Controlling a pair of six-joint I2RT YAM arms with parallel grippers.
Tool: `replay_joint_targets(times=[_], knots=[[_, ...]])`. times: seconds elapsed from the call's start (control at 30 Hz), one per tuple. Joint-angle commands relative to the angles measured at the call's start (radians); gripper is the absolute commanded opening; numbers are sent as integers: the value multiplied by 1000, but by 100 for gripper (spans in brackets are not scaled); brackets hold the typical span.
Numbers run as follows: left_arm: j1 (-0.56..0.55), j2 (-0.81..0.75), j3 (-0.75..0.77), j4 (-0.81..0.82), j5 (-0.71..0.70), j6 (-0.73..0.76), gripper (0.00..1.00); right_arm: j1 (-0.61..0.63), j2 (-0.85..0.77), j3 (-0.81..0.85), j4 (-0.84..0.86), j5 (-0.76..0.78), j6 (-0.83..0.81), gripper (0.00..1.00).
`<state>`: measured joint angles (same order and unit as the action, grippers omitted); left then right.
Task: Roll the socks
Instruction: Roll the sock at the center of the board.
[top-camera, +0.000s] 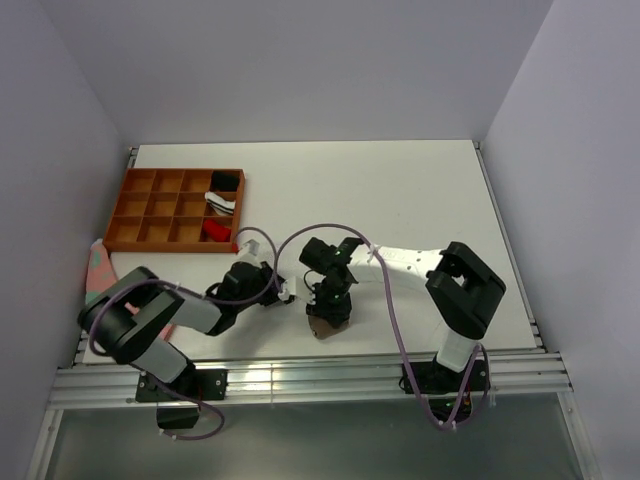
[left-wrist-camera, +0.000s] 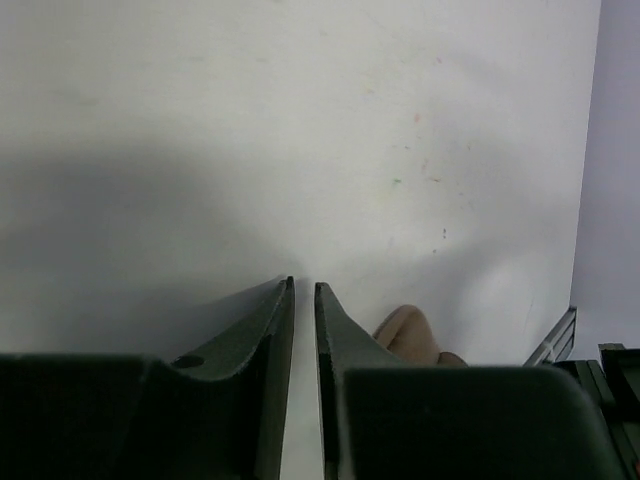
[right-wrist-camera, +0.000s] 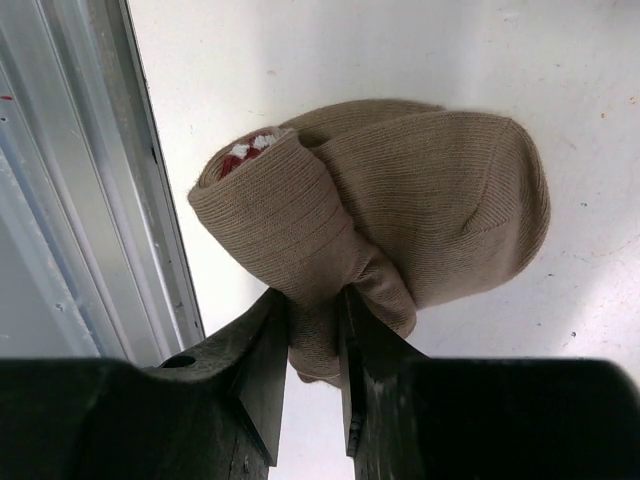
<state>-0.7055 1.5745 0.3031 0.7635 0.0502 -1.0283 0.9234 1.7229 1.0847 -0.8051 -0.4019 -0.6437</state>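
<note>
At right gripper (right-wrist-camera: 313, 305): arm bent low; jaws clamped on tan sock bundle (right-wrist-camera: 440, 190) just ahead.
At left gripper (left-wrist-camera: 304, 288): low over table (left-wrist-camera: 300, 120); jaws a slit apart, empty; bundle just right.

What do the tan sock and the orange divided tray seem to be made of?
The tan sock looks like soft, matte ribbed knit fabric: fine ribs and folds show. The orange tray looks rigid, with straight dividers: perhaps plastic or painted wood.
</note>
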Motion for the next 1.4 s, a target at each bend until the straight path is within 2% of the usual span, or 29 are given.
replay_joint_targets(times=[0.0,0.2,0.3,0.4,0.53,0.63,0.77,0.87,0.97,1.1,1.23,1.37], knots=[[32,-117,-116,-16,-88,-70,21,-12,49,9,-6,20,10,20],[24,-370,-258,-47,-139,-41,23,-15,105,49,-43,11,9,20],[-24,-525,-300,-79,-191,2,23,-23,162,115,-103,-12,4,20],[-119,-671,-357,-63,-225,78,28,-37,217,182,-164,-51,-10,21],[-183,-746,-351,-62,-152,195,31,-50,285,262,-230,-84,-27,21],[-187,-717,-326,-76,-125,226,31,-60,328,320,-287,-123,-40,21],[-206,-668,-335,-9,-70,231,33,-77,368,366,-322,-161,-56,21],[-216,-599,-311,19,-15,273,37,-78,380,374,-328,-169,-57,21],[-238,-463,-221,31,29,316,39,-83,397,388,-341,-170,-54,21],[-259,-366,-196,103,72,327,41,-89,406,386,-347,-169,-56,21],[-270,-318,-190,172,100,326,43,-92,417,382,-347,-170,-54,21],[-285,-301,-162,157,96,346,44,-93,417,374,-341,-172,-53,21]])
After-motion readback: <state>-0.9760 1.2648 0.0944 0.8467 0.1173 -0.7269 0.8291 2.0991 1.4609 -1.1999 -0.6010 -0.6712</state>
